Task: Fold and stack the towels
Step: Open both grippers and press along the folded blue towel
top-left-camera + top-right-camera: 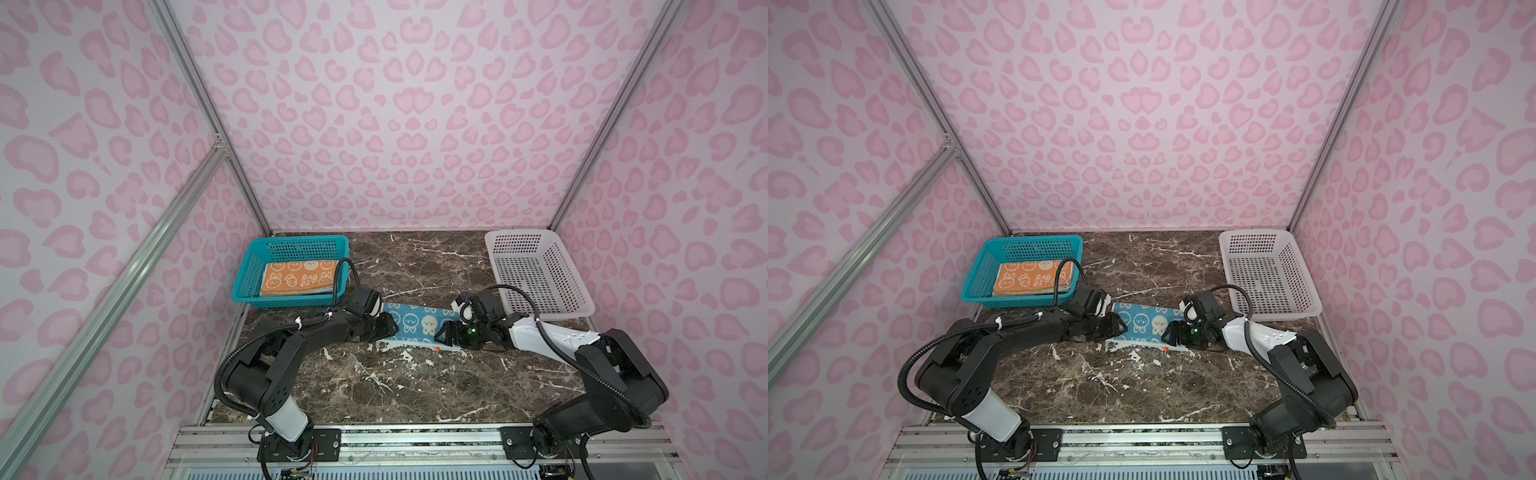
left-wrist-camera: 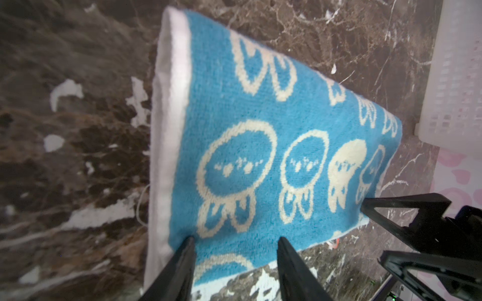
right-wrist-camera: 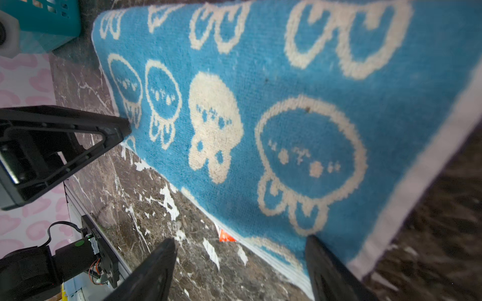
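Blue towel [image 1: 411, 322], frame centre on counter [image 1: 415, 386], folded once; lower layer's white edge peeks out toward frame bottom. Left pincer [image 2: 236, 241] & right pincer [image 3: 240, 239] at its short ends, jaws apart, gripping nothing. Orange towel [image 1: 291, 282] in teal basket [image 1: 249, 266], upper left. Step, prob.: 2nd fold, so regrip one end and carry it across. Room: bare counter below.

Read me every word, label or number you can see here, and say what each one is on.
"RAB" over "BIT": on the orange towel in the teal basket.
The orange tag at the edge of the blue towel: too small to read.
Nothing else is legible.
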You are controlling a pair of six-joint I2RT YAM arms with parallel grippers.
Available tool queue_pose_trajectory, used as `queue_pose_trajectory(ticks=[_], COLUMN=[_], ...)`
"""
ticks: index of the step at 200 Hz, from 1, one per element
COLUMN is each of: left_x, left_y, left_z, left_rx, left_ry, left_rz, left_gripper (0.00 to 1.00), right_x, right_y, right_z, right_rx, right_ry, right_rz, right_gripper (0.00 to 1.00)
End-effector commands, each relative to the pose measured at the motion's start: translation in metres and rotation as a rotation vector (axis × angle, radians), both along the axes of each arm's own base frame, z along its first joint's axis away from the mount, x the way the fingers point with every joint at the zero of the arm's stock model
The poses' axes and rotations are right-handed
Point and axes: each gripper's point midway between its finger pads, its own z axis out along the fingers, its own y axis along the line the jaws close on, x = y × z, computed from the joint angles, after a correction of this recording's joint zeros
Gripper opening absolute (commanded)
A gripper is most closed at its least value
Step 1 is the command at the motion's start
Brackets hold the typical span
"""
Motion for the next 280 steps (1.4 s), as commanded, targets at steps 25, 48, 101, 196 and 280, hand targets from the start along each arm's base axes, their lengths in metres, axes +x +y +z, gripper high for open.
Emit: queue_pose_trajectory(ticks=[25, 48, 101, 196, 280], left_x=[0.007, 0.014, 0.009, 0.004, -0.003], left_y=[0.004, 0.005, 0.014, 0.02, 0.029], left_z=[0.01, 0.036, 0.037, 0.02, 0.005], left_rx=[0.041, 0.045, 0.084, 0.116, 0.161], left_ry=[-0.037, -0.092, -0.101, -0.075, -0.045], left_rz=[-0.009, -0.008, -0.01, -0.009, -0.008], left_gripper=[0.52, 0.52, 0.52, 0.52, 0.52], right_x=[0.003, 0.009, 0.002, -0.008, -0.006], right_y=[-0.007, -0.02, -0.051, -0.052, -0.051], right_z=[0.012, 0.028, 0.007, -0.023, -0.017], right_rx=[-0.051, -0.113, -0.212, -0.214, -0.214], right_ry=[-0.043, -0.088, -0.04, 0.017, 0.01], right_rz=[0.01, -0.016, -0.085, -0.071, -0.064], right_gripper=[0.8, 0.8, 0.67, 0.4, 0.26])
